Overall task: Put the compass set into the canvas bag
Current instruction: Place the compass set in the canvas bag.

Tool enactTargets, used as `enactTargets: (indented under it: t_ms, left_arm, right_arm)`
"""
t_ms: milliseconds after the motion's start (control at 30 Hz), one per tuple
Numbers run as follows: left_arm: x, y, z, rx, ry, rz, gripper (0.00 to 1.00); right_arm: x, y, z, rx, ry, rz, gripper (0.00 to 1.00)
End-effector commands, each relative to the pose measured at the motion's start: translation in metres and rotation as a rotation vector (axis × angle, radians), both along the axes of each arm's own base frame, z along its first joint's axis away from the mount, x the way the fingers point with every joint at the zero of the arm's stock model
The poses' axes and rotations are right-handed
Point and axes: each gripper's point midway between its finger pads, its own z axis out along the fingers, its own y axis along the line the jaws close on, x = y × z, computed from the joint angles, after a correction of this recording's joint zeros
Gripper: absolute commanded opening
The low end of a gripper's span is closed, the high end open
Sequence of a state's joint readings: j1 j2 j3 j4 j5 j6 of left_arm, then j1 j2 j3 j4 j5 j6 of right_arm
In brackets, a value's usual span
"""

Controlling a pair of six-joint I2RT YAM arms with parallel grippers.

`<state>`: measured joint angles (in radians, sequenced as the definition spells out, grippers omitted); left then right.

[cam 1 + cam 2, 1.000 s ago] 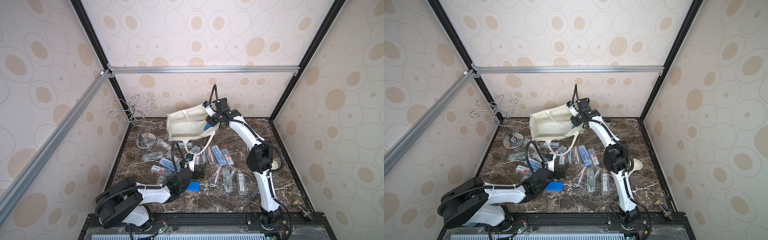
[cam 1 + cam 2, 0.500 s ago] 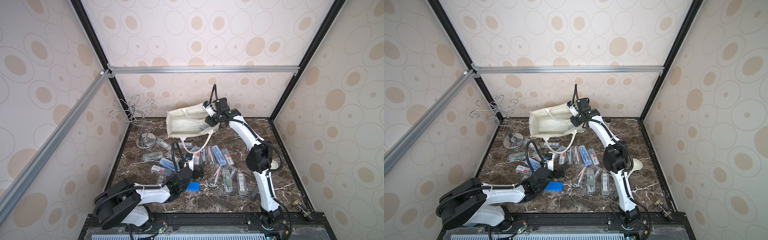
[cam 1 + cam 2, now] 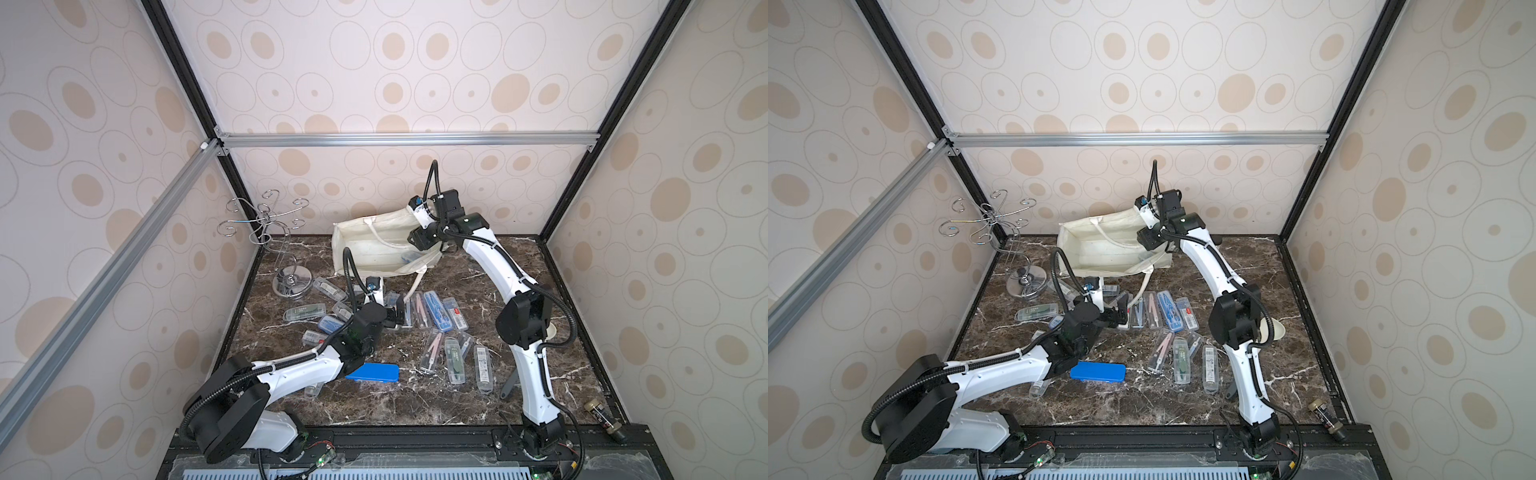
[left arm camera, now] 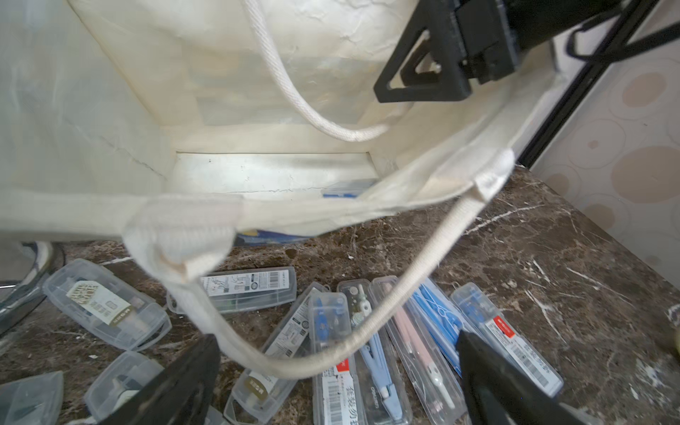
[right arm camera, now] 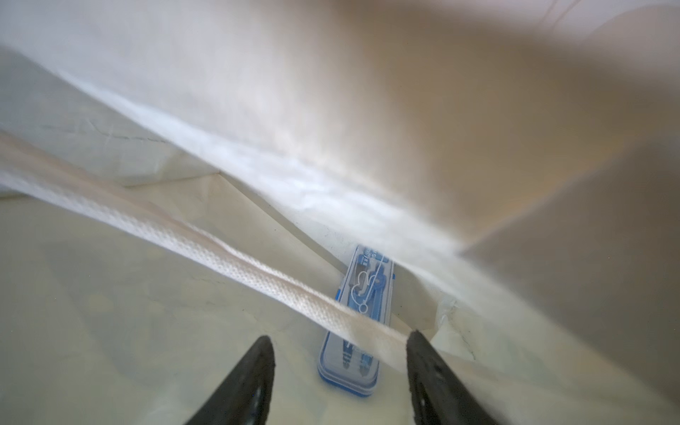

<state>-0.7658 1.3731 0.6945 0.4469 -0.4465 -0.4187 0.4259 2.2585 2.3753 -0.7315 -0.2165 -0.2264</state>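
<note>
In both top views the cream canvas bag with white rope handles [image 3: 365,249] lies mouth-open at the back of the dark marble table [image 3: 415,407]. The right gripper [image 3: 417,241] reaches into its mouth, and the left gripper [image 3: 397,313] sits low over scattered clear plastic compass cases [image 3: 455,365].

The left wrist view adds the left gripper's jaws, wide apart and empty, and a blue sliver of the compass set [image 4: 346,189] on the bag's floor.

Only the right wrist view shows that blue-lidded clear case whole. It lies free beyond the right gripper [image 5: 340,338], whose jaws are apart and grasp nothing, with a rope handle [image 5: 220,254] crossing before them.
</note>
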Motion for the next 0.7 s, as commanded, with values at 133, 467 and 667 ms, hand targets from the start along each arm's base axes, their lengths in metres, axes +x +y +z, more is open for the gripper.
enactTargets:
  t_ms: [133, 467, 667]
  left_arm:
    - [0.036, 0.013, 0.003, 0.039, 0.070, 0.055, 1.00]
    - [0.072, 0.019, 0.003, 0.047, 0.108, 0.058, 1.00]
    - [0.080, 0.015, 0.010, 0.053, 0.096, 0.052, 1.00]
  right_arm:
    - [-0.027, 0.004, 0.061, 0.110, -0.027, 0.041, 0.63]
    - [-0.024, -0.025, 0.099, 0.182, -0.049, -0.089, 0.63]
    - [-0.027, -0.066, 0.117, 0.118, -0.108, -0.262, 0.62]
